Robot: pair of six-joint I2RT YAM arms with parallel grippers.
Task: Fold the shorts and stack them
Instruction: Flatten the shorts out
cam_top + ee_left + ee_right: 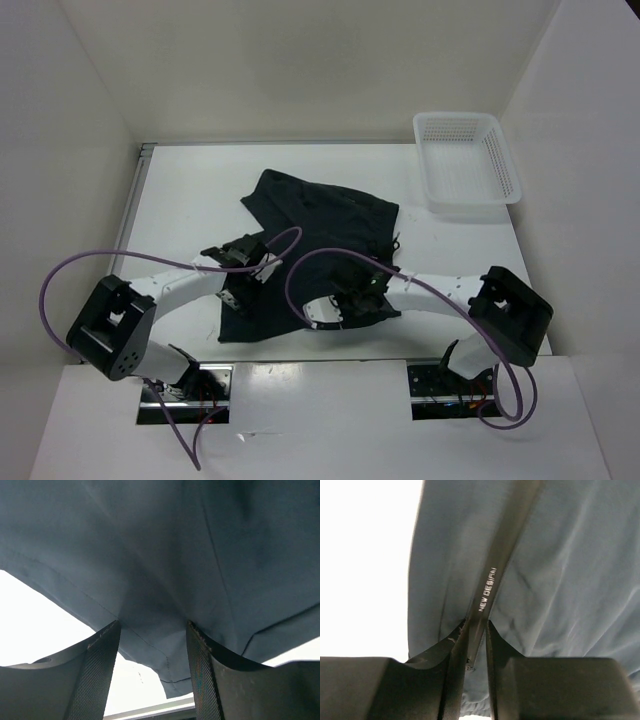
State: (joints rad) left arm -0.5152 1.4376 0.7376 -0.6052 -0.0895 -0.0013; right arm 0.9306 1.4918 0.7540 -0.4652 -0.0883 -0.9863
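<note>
The shorts [320, 225] lie spread and rumpled on the white table [180, 200] in the middle of the top view, one part reaching toward the upper left and the near edge running along the lower centre of the frame, just in front of both arms. The left gripper [250, 275] sits over the lower left part of the cloth; in its wrist view the left gripper [152, 625] has its ribbed fingers [100, 670] standing well apart, the dark cloth [175, 555] filling the upper frame and a hemmed corner dropping into the gap between them, with creases gathering where the cloth meets each fingertip; whether the cloth is actually pinched there cannot be told. The right gripper [340, 305] is at the lower centre of the top view, on the near edge of the cloth. In its own wrist view the right gripper [476, 630] has its fingers [455, 670] drawn close together, slightly apart over a narrow dark band [505, 540] of the shorts [570, 580] that runs up the middle of the frame and bears the pale lettering [488, 589] "NEW DESIGN". A white mesh basket [470, 192] stands in the upper right of the table, well apart from the cloth
</note>
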